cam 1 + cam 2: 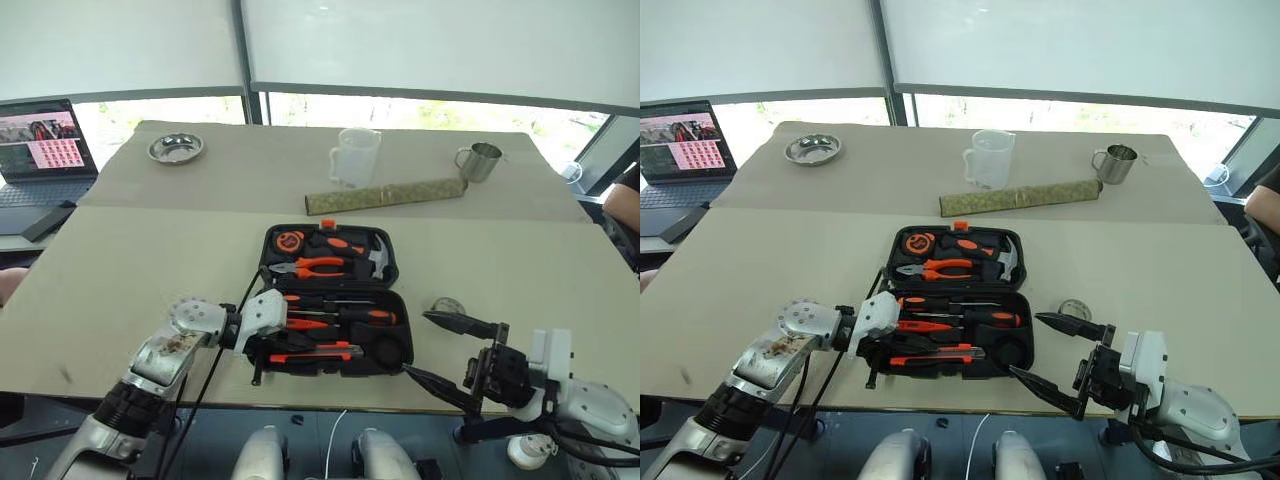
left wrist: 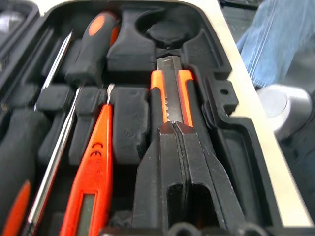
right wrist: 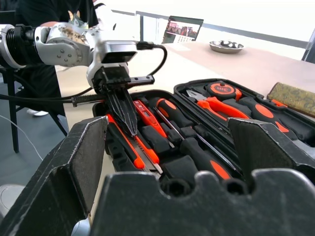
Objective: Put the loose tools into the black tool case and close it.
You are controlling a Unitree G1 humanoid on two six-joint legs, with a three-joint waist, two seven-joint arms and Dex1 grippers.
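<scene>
The black tool case (image 1: pixel 268 240) lies open near the table's front edge. In its near half rest a black-and-orange utility knife (image 1: pixel 320 353), a slim orange screwdriver (image 2: pixel 93 167) and black-and-orange-handled screwdrivers (image 1: pixel 345 316). My left gripper (image 2: pixel 173 127) is shut, its joined tips resting on top of the knife in its recess, not around it; in the right wrist view the left gripper (image 3: pixel 132 129) points down onto the knife. My right gripper (image 1: pixel 416 343) hovers open and empty just right of the case. Pliers (image 1: pixel 318 266), a tape measure (image 1: pixel 290 241) and a hammer (image 1: pixel 378 258) sit in the lid half.
Behind the case lie a rolled mat (image 1: pixel 385 195), a plastic jug (image 1: pixel 355 156), a metal mug (image 1: pixel 480 160) and a metal bowl (image 1: pixel 176 148). A laptop (image 1: pixel 40 150) stands at the far left. A small round metal piece (image 1: pixel 447 306) lies right of the case. A person (image 1: pixel 625 205) is at the right edge.
</scene>
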